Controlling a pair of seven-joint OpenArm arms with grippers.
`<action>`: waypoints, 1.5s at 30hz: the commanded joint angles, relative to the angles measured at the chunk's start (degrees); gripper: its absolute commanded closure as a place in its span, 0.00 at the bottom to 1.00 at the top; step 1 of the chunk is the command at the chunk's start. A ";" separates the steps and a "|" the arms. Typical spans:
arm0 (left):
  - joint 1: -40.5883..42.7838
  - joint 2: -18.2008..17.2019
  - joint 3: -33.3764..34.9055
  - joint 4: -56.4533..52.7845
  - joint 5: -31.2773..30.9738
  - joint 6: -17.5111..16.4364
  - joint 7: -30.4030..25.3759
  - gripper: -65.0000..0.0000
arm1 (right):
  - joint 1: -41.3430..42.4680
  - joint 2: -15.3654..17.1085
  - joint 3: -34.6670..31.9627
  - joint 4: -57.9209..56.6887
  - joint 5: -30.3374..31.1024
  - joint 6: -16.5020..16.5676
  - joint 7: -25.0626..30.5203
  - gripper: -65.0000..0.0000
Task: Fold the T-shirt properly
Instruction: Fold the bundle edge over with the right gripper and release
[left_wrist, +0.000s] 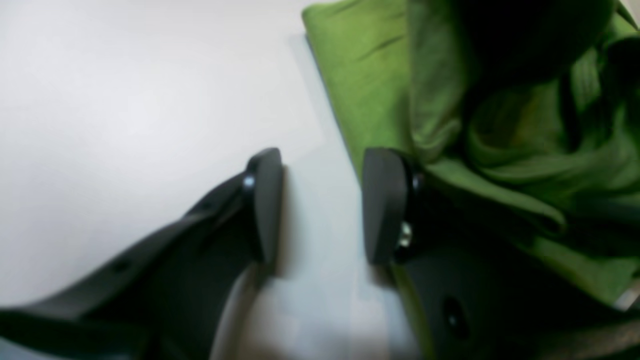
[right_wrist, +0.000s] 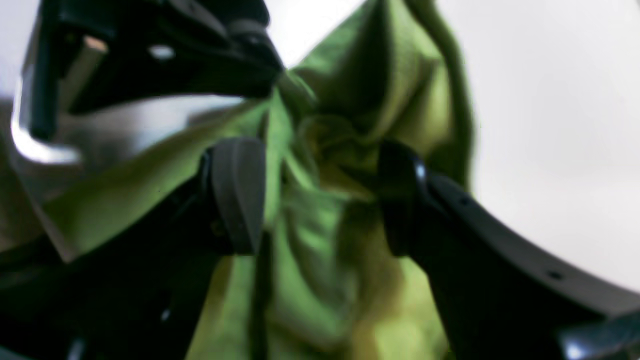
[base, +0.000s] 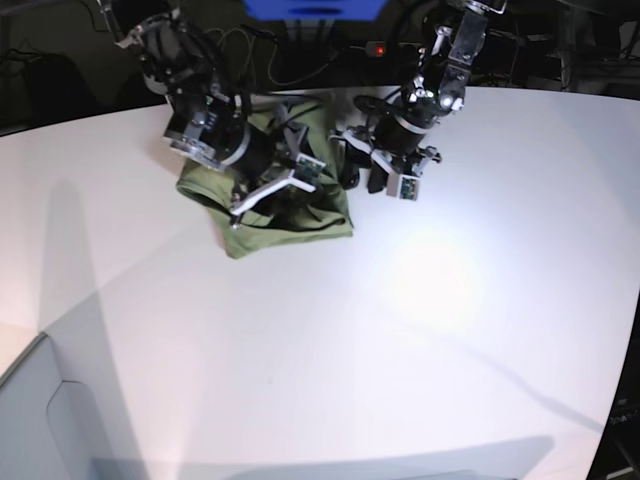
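Arms reach in from the far edge of the white table, both angled down toward the T-shirt, which lies bunched and partly folded near the table's far side in the base view. The right arm leans low over the cloth, its wrist tilted so the right gripper hangs right above the crumpled green fabric. Its jaws stand apart, and wrinkled folds rise between them; no pad is seen pinching the cloth, though the dark finger on one side lies against a fold. The left arm comes down just beside the shirt's edge, wrist bent toward the table. The left gripper is partly open with only bare table between its pads; one finger sits at the shirt's folded border, seemingly touching it, while the other stays over the white surface, holding nothing.
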 joint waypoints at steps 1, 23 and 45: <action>0.67 -0.21 -0.15 0.72 -0.28 0.32 1.01 0.60 | -0.14 0.05 0.32 2.61 0.76 0.49 1.59 0.47; 5.24 -3.55 -9.38 8.72 -0.37 0.32 1.01 0.60 | -6.56 -2.94 19.04 3.05 1.02 0.76 1.76 0.46; 6.47 -3.55 -9.91 8.81 -0.37 0.24 0.66 0.60 | -9.81 -2.94 18.69 5.42 1.02 0.67 1.76 1.00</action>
